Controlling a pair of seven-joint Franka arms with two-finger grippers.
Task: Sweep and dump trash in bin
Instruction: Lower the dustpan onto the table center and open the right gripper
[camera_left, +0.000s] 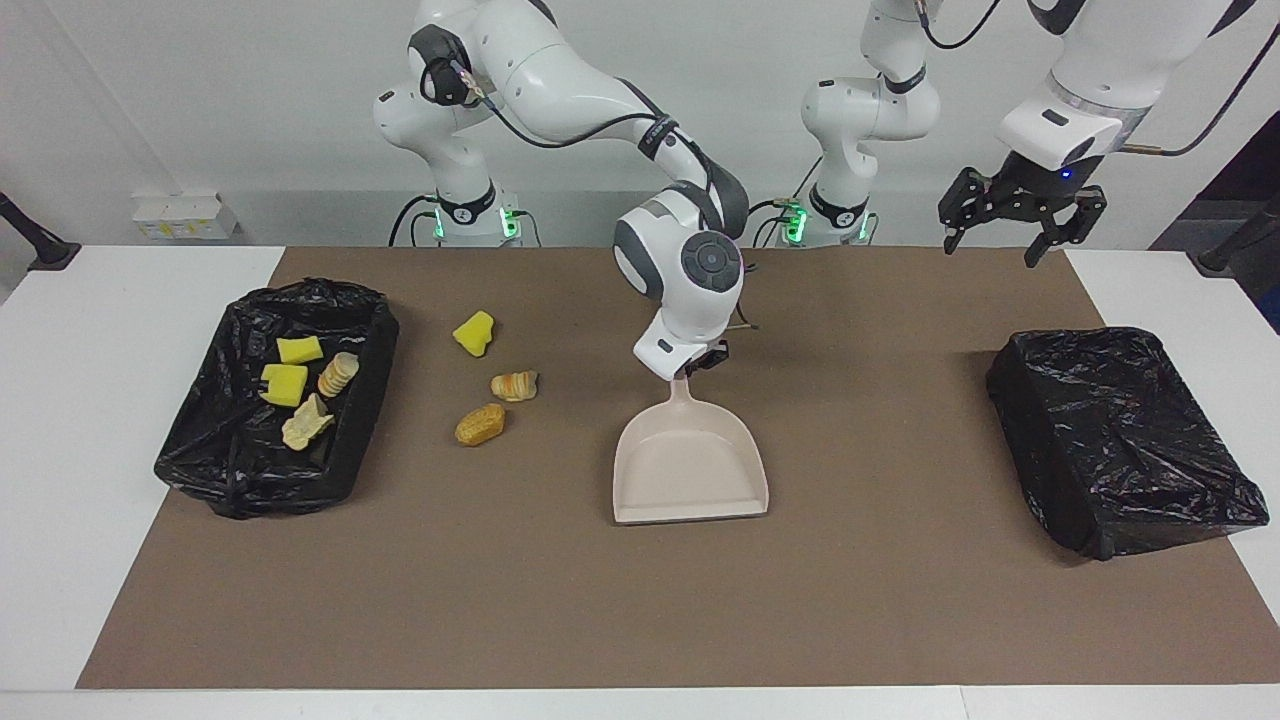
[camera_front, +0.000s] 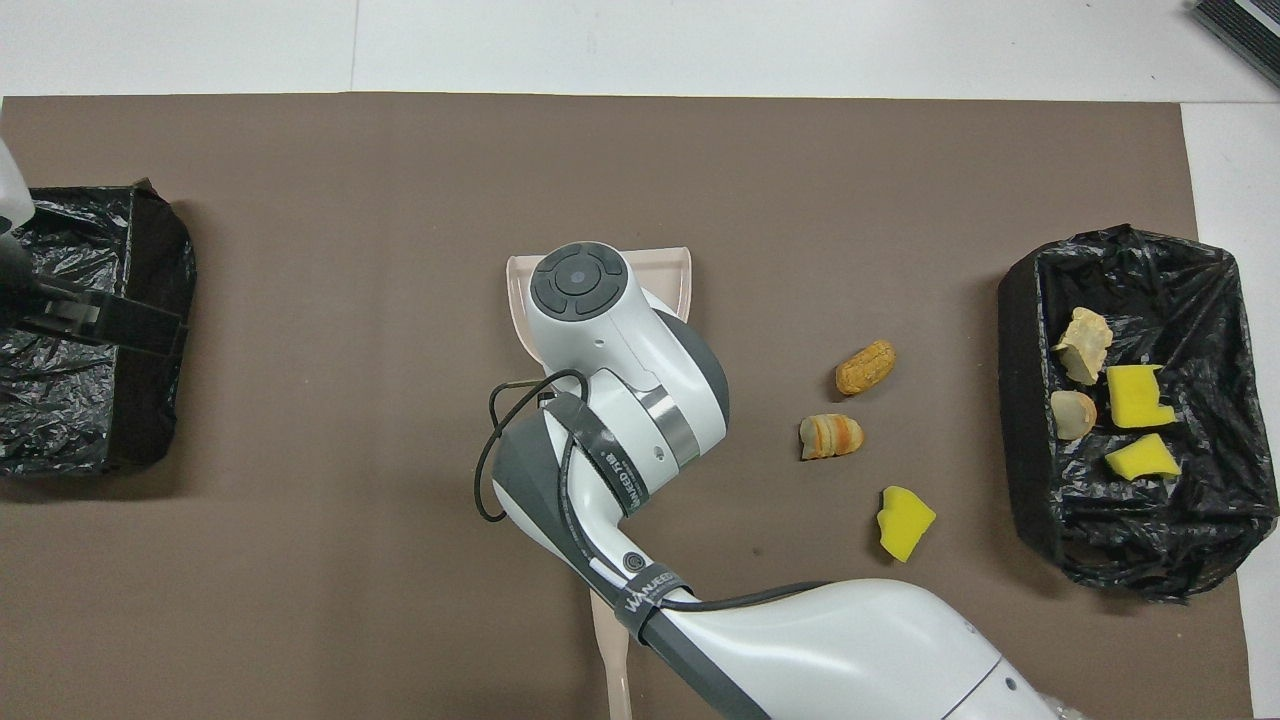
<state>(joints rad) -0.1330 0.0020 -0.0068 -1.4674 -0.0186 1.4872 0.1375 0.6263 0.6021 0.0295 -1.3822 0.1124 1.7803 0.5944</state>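
Three pieces of trash lie on the brown mat: a yellow sponge chunk, a striped bread bit and a golden-brown bit. Several more lie in the black-lined bin at the right arm's end. The beige dustpan lies flat mid-table, its mouth away from the robots. My right gripper is shut on its handle; in the overhead view the arm partly hides it. My left gripper waits open, raised over the other bin.
A second bin wrapped in a black bag stands at the left arm's end. The dustpan's beige handle reaches toward the robots, partly under the right arm.
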